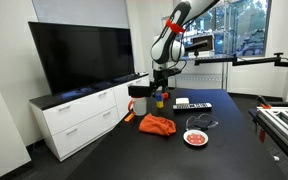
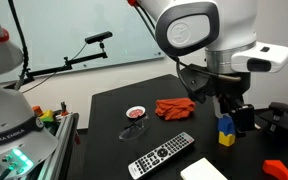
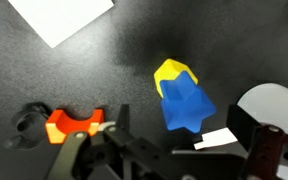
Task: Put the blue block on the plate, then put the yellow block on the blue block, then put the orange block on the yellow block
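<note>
Office-type room, big dark TV on a white cabinet, and I'm working over a black tabletop [image 2: 199, 122]. My claw [image 3: 174, 152] is spread wide with nothing in it, hanging right over the blue star-shaped block [image 3: 187, 105].

The yellow hexagonal block [image 3: 172, 72] is underneath the blue one. In an exterior view the blue one looks perched on top, but from the wrist I honestly can't tell. The orange arch-shaped block [image 3: 74, 122] lies off to one side of my claw, on the tabletop.

Progress, as I judge it: basically nothing is done. The small red-and-white round plate [image 2: 135, 113] sits well away from my claw, past a crumpled orange cloth [image 2: 174, 107], with no block on it. So all three placements are left.

The only readable writing is 'FRANKA EMIKA' on the collar of the other robot arm; the remote control [image 2: 162, 153] has buttons too tiny to read.
</note>
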